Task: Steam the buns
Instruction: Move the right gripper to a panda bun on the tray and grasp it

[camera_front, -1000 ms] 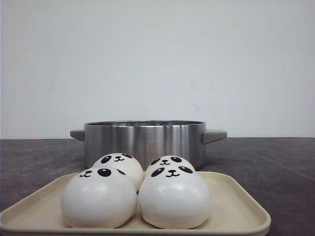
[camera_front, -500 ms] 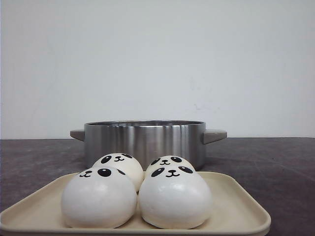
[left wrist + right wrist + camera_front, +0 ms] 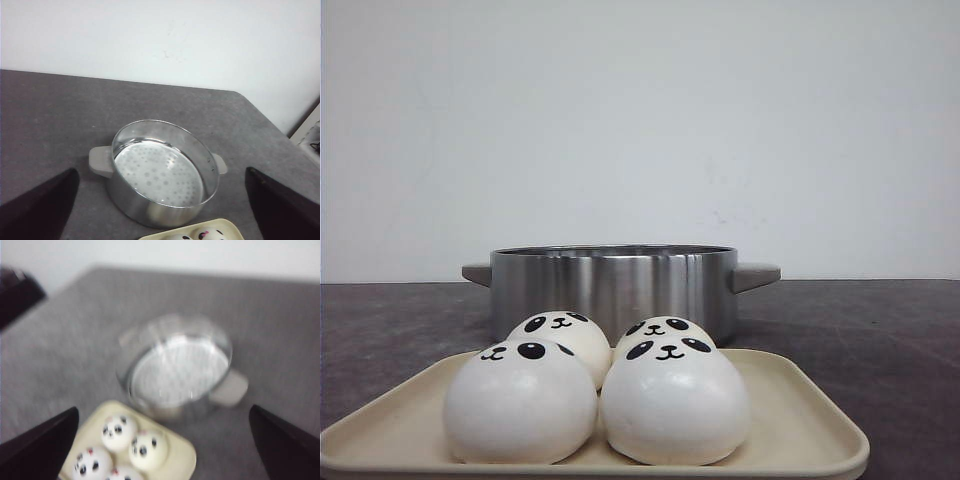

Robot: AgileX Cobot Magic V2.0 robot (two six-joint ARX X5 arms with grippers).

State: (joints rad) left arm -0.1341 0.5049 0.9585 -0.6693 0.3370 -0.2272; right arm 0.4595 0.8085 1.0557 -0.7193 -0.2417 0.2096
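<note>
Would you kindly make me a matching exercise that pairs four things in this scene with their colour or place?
Things:
1. buns
2. steamer pot
3. tray
4. table

Descriptions:
A. dark grey surface under everything
B. shiny metal, perforated floor inside, nothing in it
C. white with black panda faces, clustered together
D. cream-coloured, holding the four round pieces

Pairs: 1-C, 2-B, 3-D, 4-A

- I see the buns [image 3: 598, 395] as smooth, matt white.
- The pot [image 3: 615, 283] reads as brushed, shiny metal, with a perforated floor inside.
- The tray [image 3: 800, 420] looks like matt cream plastic.
- The table [image 3: 55, 115] is dull, speckled grey.
</note>
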